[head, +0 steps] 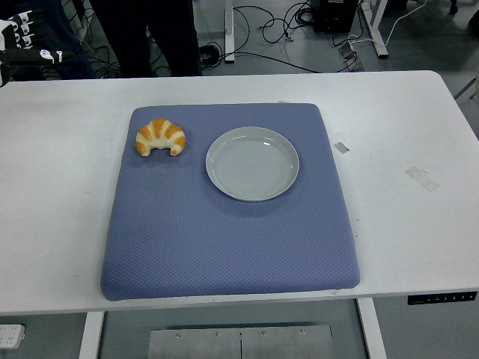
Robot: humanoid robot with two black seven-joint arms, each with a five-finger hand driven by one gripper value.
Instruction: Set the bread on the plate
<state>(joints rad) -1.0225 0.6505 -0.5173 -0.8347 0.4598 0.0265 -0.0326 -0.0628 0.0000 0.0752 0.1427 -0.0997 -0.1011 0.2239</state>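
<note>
At the far left, in the top corner, we see a black part with white marks (30,54) at the picture's edge, above the far side of the white bench (52,194). It may be the left hand. It is cut off by the frame, and it is spread and holding nothing. It touches nothing on the bench.

To the right of that part and nearer to us lies the golden-brown crescent-shaped croissant (160,137). It is well apart from that part and rests untouched on the far left corner of a blue-grey square padded mat (224,239), its two tips pointing toward us. The mat covers the middle of the bench.

Further right, just beside the croissant but not touching it, sits the round pale grey plate (252,164). It is flat on the mat's far half, with nothing on it, so the bread is not yet on the plate.

Right of the mat, two small strips of tape (340,147) (422,177) lie on the bare bench top.

Beyond the bench, dark-trousered legs of a person (157,34) stand at the top, and black cables (277,22) trail over the floor to their right.
</note>
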